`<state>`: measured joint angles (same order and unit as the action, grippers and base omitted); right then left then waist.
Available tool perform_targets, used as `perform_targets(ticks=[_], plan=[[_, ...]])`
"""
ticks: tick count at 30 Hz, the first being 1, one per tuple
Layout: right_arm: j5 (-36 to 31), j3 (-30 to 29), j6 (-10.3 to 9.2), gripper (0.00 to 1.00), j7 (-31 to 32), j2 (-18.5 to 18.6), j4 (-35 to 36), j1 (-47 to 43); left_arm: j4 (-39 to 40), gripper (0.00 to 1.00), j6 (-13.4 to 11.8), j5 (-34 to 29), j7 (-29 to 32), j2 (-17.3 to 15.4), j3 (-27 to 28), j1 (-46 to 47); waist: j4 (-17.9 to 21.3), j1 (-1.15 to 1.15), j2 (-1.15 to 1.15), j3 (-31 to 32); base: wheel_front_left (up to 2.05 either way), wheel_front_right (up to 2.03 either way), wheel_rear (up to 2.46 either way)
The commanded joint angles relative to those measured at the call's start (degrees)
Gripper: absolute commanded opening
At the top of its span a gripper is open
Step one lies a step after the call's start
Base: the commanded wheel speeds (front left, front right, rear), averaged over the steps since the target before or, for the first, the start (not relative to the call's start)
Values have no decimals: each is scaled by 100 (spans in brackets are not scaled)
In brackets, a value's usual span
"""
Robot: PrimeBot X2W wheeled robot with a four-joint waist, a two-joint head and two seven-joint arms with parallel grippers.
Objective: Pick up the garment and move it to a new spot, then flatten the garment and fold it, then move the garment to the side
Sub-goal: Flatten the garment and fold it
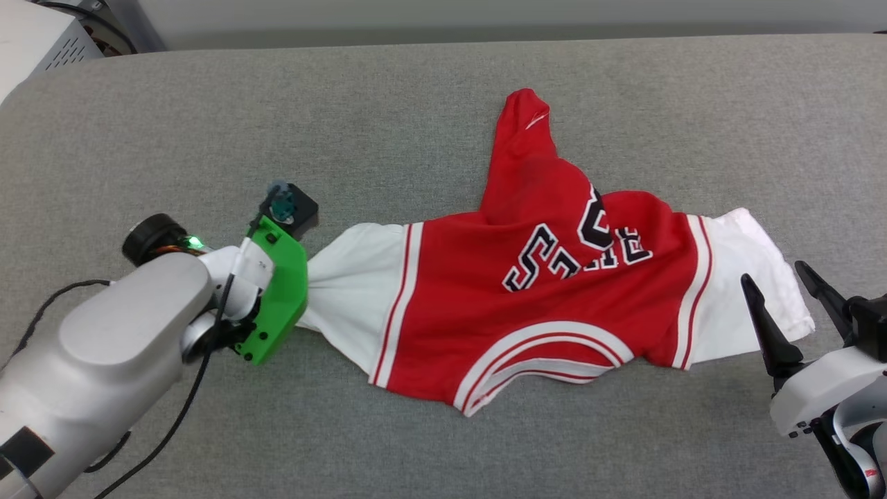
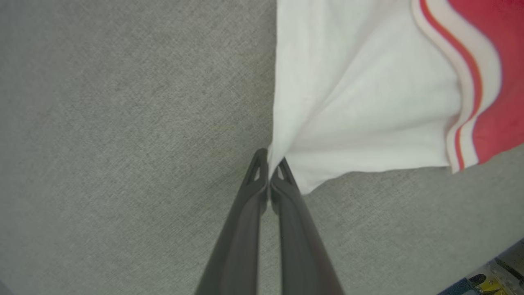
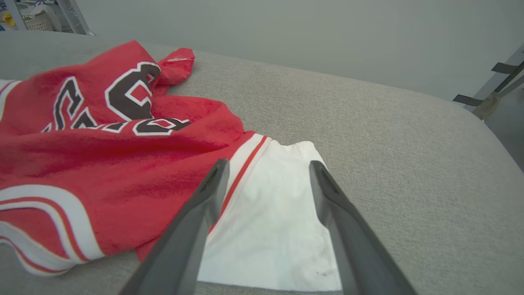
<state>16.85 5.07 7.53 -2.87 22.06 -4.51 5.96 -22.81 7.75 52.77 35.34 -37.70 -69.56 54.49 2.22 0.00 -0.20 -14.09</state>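
Fingers of left gripper (image 2: pixel 268 164) pressed together, clamped on the edge of the white left sleeve (image 2: pixel 360 102); creases fan out from the pinch. Right gripper (image 3: pixel 268 164) fingers spread apart over the right sleeve (image 3: pixel 278 229); cannot tell whether they touch it.

Garment (image 1: pixel 554 312) lies mid-surface, long axis sleeve to sleeve, running across the head view. Collar toward robot, hem bunched into a peak on the far side, lettering upside down.

Head view hides the left fingertips under a green bracket (image 1: pixel 280 298); left wrist view shows the pinch. Right wrist view shows a small dark mark (image 3: pixel 323 271) near the sleeve's hem.

Surface (image 1: pixel 416 104) grey woven padding. Pale wall (image 3: pixel 286 32) behind; white box (image 1: pixel 34 34) at far left corner.
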Motion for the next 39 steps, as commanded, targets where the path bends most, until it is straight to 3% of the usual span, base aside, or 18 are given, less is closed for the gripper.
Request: perform_targets(ticks=[1,6,11,12,13,14,20,27,32,39], plan=[[-4,-69,-4,100,-35,24,-37,-75,-115,0,-27,52,-80,-155,47,87,-16,0,20,7,0,0,0],[-18,-150,-4,100,61,46,-67,-105,-632,0,-151,-31,-458,-222,99,-25,-23,0,20,-71,0,0,0],[-10,-107,-4,100,137,107,-105,-27,-1216,0,-179,38,-910,78,158,-223,6,0,20,-113,0,0,0],[-2,-99,-4,100,152,123,-111,-9,-1304,5,-177,44,-1014,136,172,-251,7,0,20,-104,0,0,0],[10,-90,-4,100,168,146,-117,15,-1417,48,-172,56,-1141,206,187,-290,7,0,20,-81,0,0,0],[12,-88,-4,100,179,168,-116,31,-1494,100,-171,34,-1274,252,195,-306,5,0,20,-60,0,0,0],[83,-146,-4,100,293,364,18,101,-1831,100,-234,-130,-2328,393,301,-462,-35,0,20,263,0,0,0],[284,-151,-4,100,787,989,424,204,-1484,100,-689,-4,-3835,299,819,-850,-147,0,20,592,0,0,0],[928,290,-4,100,1833,1706,751,336,-852,100,-1241,-70,-4545,98,1040,-1188,-262,0,20,699,0,0,0],[2317,1007,-4,100,3818,2632,959,559,235,100,-2154,-270,-4881,-76,1220,-1650,-436,0,20,681,0,0,0]])
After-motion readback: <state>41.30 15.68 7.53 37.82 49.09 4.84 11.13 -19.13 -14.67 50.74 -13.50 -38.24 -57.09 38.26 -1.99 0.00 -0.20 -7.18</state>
